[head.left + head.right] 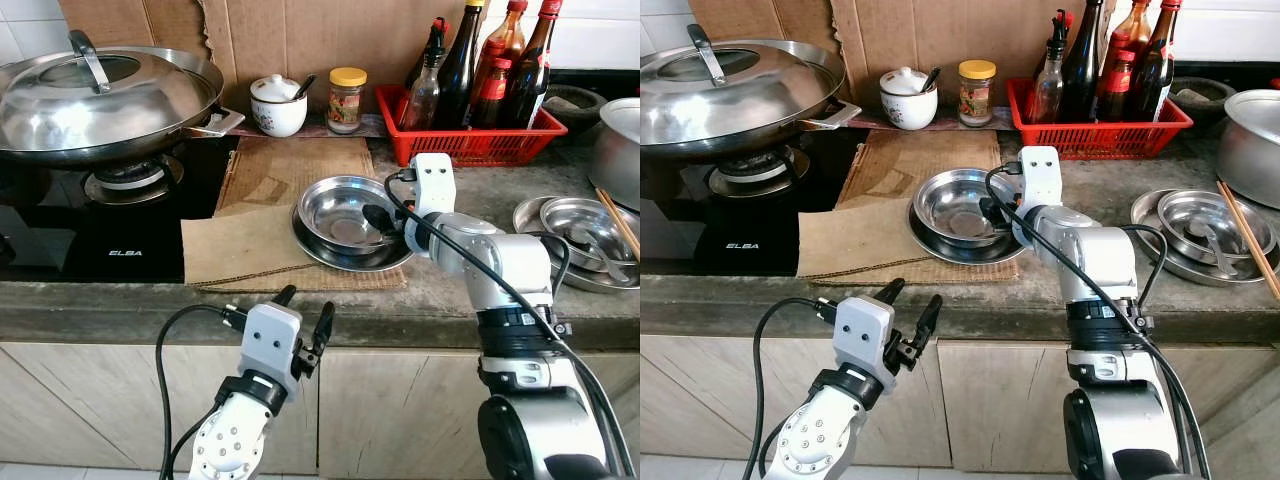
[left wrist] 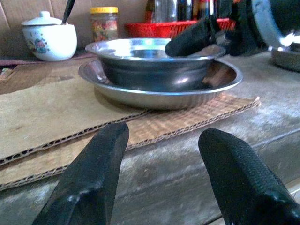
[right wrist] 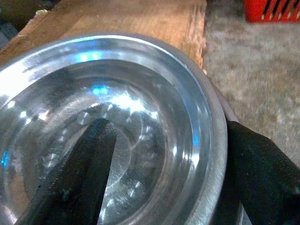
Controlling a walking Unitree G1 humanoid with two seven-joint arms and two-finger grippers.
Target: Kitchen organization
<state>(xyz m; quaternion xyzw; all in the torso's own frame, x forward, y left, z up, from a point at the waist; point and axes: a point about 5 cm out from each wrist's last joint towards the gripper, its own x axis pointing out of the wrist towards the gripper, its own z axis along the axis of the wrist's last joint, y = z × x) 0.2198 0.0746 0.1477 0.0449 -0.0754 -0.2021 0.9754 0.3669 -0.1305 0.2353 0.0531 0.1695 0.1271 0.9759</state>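
A steel bowl (image 1: 345, 210) sits in a shallow steel plate (image 1: 352, 260) on cardboard in the middle of the counter. My right gripper (image 1: 393, 224) is open and straddles the bowl's right rim. One finger (image 3: 89, 159) is inside the bowl (image 3: 140, 84), the other outside by the plate. The same bowl (image 2: 150, 70) shows in the left wrist view. My left gripper (image 1: 305, 308) is open and empty. It hangs at the counter edge, in front of the cardboard and pointing at the bowl.
A lidded wok (image 1: 95, 95) rests on the black stove (image 1: 90, 240) at the left. Behind stand a white lidded pot (image 1: 277, 105), a jar (image 1: 346, 98) and a red basket (image 1: 470, 145) of bottles. Stacked steel dishes (image 1: 575, 230) and chopsticks (image 1: 620, 225) lie to the right.
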